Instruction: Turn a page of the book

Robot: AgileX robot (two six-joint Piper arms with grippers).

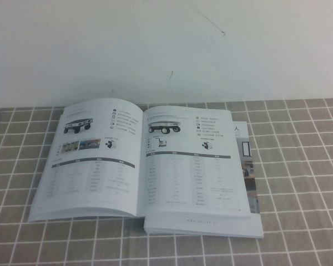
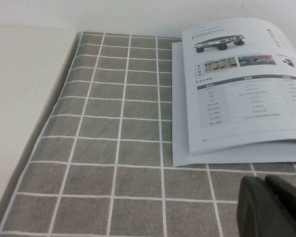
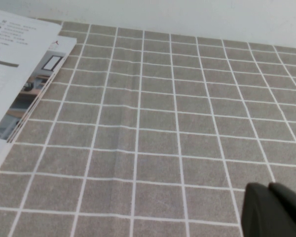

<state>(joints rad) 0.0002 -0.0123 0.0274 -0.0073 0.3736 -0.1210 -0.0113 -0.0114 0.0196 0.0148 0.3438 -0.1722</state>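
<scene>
The book point(image 1: 144, 160) lies open and flat on the checked cloth, showing a spread of wheeled robots above tables. Its left leaf arches slightly, and the right side rests on a thicker stack. The page is visible. Neither arm appears in the high view. In the left wrist view, my left gripper point(image 2: 264, 182) hovers over the cloth, shut and empty, near the book's point(image 2: 241, 89) near left corner. In the right wrist view, my right gripper point(image 3: 269, 188) is over bare cloth, shut on nothing, well to the right of the book's point(image 3: 19, 59) right edge.
A grey tablecloth point(image 1: 299, 166) with white grid lines covers the table. A white wall point(image 1: 166, 44) rises just behind the book. The cloth's left edge point(image 2: 64, 89) meets a cream surface.
</scene>
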